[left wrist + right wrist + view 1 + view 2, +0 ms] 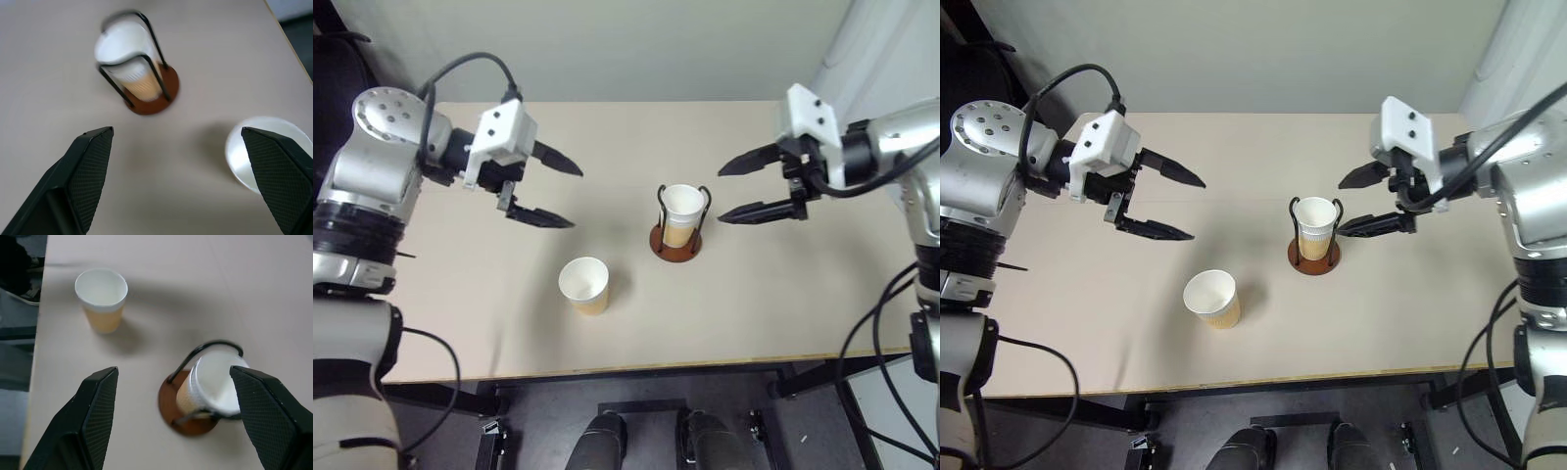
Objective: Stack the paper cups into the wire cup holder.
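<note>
Loose paper cup point(584, 284) upright – both claws, left point(564, 192) and right point(731, 190), hover spread, empty

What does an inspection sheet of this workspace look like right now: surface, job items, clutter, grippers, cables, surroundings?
Surface: beige table, no spills or marks seen.
Job's things: wire cup holder stands upright near the table's middle with paper cups in holder seated between its wire loops; how many are nested there cannot be told. One loose paper cup stands upright, mouth up, nearer the front edge, apart from the holder.
Clutter: nothing seen.
Grippers: left gripper open, empty, above the table; right gripper open, empty, beside the holder, not touching it.
Cables: black cables run along both arms, off the tabletop.
Surroundings: pale wall behind; dark floor below.
</note>
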